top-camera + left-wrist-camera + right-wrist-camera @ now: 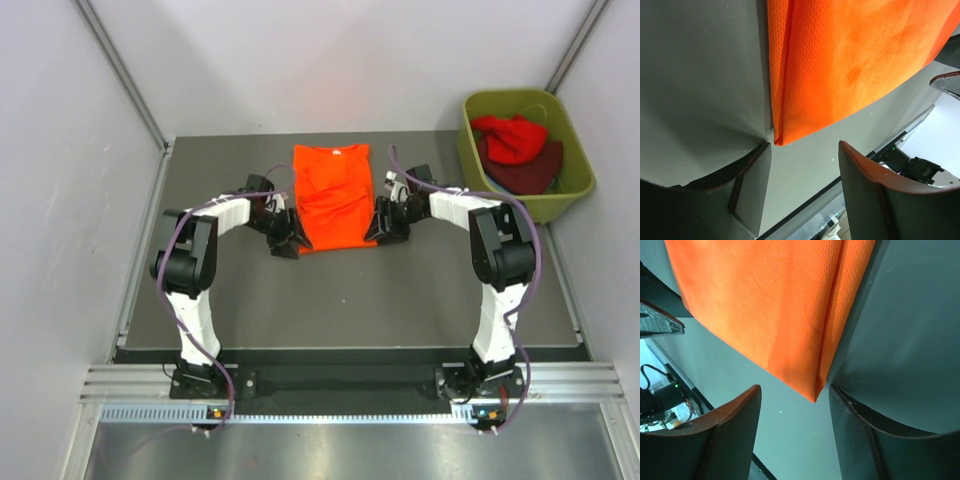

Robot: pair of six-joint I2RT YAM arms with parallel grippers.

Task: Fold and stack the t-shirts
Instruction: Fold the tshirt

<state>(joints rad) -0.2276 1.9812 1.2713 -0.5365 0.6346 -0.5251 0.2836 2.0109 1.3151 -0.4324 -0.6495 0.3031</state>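
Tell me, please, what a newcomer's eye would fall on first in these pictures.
The bright orange shirt lies flat at mid-table, sides folded in, vivid against the dark table. Both arms' jaws stand open, one at each near corner of it. At the far right an olive tub holds a red shirt on a maroon one.

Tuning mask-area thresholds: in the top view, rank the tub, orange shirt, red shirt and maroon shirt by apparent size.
1. olive tub
2. orange t-shirt
3. red t-shirt and maroon t-shirt: visible parts look alike. Both are bunched in the tub and the maroon one is partly covered, so they are unranked.
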